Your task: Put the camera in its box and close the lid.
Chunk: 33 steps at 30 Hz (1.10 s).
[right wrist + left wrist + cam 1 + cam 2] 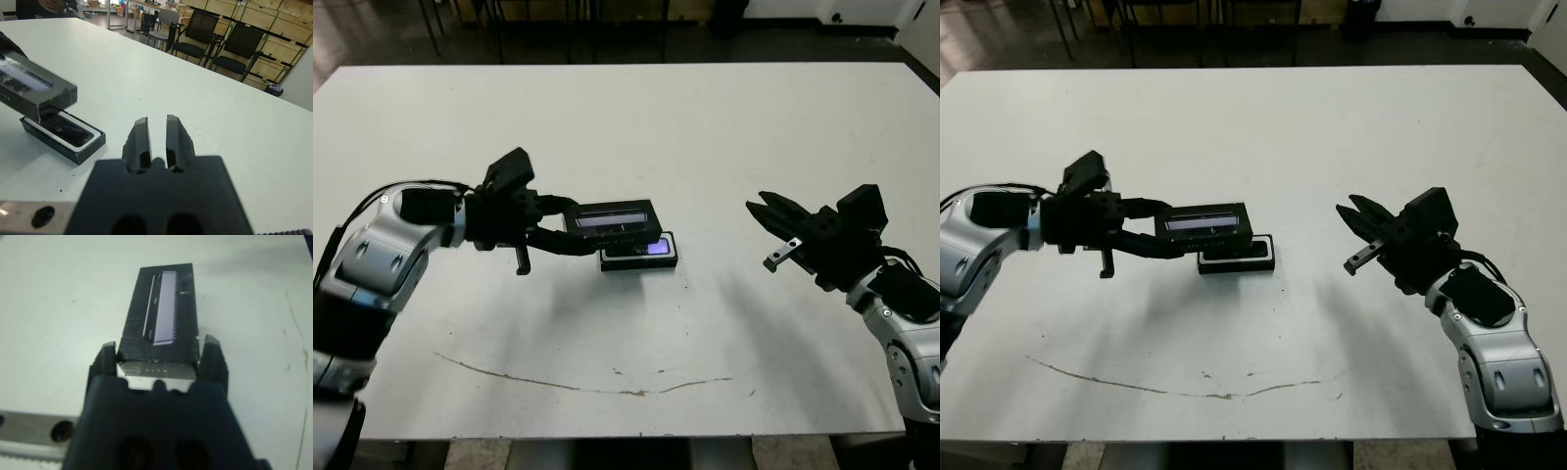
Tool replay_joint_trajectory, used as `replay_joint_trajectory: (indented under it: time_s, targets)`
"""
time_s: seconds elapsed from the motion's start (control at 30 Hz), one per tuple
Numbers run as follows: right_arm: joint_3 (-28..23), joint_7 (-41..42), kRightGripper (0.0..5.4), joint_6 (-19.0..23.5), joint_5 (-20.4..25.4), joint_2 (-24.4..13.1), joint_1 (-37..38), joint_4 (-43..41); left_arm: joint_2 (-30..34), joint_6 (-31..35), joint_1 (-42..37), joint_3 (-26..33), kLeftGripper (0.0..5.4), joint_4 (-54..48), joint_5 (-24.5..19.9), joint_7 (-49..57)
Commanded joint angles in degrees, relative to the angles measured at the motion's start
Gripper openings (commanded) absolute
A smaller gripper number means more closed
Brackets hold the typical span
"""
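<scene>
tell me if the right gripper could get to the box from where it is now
Probably yes. The right gripper hangs empty over bare table beside the box, though the lid in the left gripper hovers over it.

Silver-grey jointed arms with black cables end in matte black wrists; the left tool point(570, 233) and right tool point(766, 211) each carry two black fingers

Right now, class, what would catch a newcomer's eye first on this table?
The left gripper holds the black lid in the air, just above the box near the table's middle. The camera already lies in the box, its purple face showing. The right gripper hangs off to the right, holding nothing.
</scene>
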Motion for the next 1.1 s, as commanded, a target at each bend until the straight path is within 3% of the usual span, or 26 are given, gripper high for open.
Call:
replay_joint_trajectory:
  time_s: [0.03,0.23,0.47,1.1]
  targets:
    - [0.01,-0.12,0.0,1.33,-0.34,-1.05,0.7,-0.23,-0.45,-0.81,-1.23,-1.14,0.73,3.19,1.83,-1.46]
    - [0.82,0.13,0.0,2.02,-1.06,-1.58,0.02,0.44,-2.71,-5.93,-1.11,0.05,0.73,6.26,4.5,1.39]
    - [0.99,0.67,0.0,1.17,-1.01,-1.4,-0.37,2.02,-5.7,-9.81,0.07,2.37,0.73,9.41,4.27,4.22]
    - [0.75,1.81,0.0,0.66,-0.7,-1.78,-0.21,2.86,-9.6,-12.18,-1.88,-0.13,0.73,17.64,8.26,3.27]
